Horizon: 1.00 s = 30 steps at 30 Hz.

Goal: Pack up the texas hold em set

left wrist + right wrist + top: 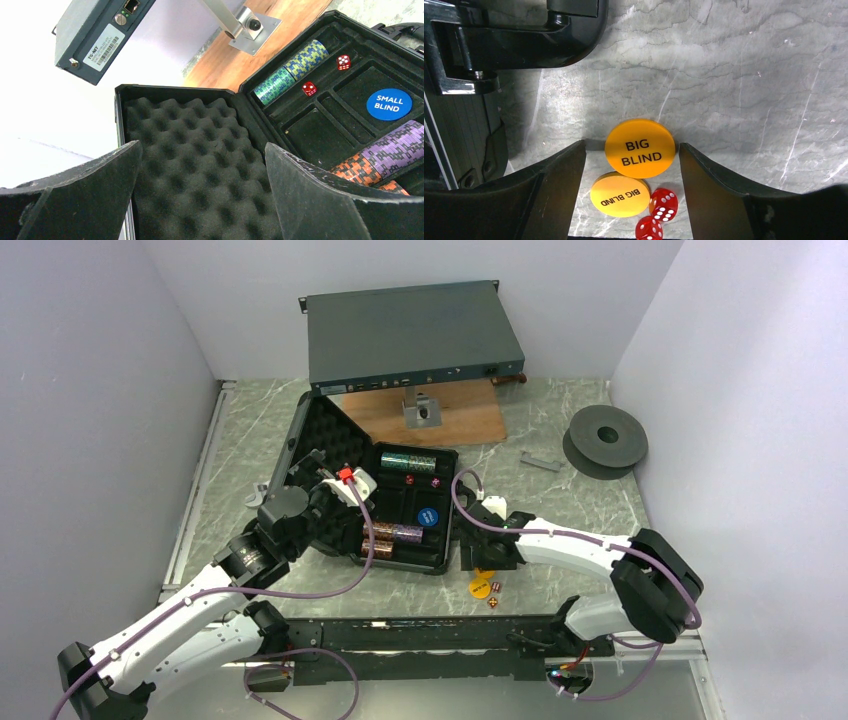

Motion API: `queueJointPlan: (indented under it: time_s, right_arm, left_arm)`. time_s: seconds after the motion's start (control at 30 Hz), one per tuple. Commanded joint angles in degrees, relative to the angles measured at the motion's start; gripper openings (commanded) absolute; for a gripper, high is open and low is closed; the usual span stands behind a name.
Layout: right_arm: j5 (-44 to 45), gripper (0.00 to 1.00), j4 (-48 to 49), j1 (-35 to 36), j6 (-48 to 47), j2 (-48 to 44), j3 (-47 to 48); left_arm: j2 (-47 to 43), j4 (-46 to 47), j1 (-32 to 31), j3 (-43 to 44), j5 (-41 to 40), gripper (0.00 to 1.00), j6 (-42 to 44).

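Two orange discs (640, 148) marked BIG BLIND lie flat on the desk (749, 75) beside two red dice (664, 204), just right of the open black case (410, 510). I judge them light, stiff and slick, best pinched across the rim. My right jaws straddle them part-open, holding nothing. My left jaws gape wide over the foam lid (200, 165). The desk is smooth marbled stone, with pale walls close around.

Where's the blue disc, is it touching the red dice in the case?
Apart. Left wrist view: blue disc lies in its own pocket, dividers separating it from both red dice.
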Motion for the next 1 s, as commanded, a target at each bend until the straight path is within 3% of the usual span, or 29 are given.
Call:
queueJointPlan:
  time_s: [0.0,0.17,0.43,0.97]
  right_arm:
    - [-0.9,0.72,3.7,-0.2,0.6,3.2,-2.5]
    - [-1.1,0.71,4.2,-0.2,0.6,3.8,-2.7]
    - [0.6,0.51,2.7,-0.2,1.1,6.5,-3.0]
    - [0.9,0.49,0.0,-0.2,0.6,4.1,-0.7]
  left_arm:
    - [-0.4,1.1,0.2,0.6,0.7,1.0,0.7]
    - [-0.4,1.0,0.2,0.7,0.9,1.0,0.5]
    - [-0.5,1.1,0.2,0.6,0.8,1.0,0.6]
    - [-0.5,1.0,0.2,0.6,0.8,1.0,0.7]
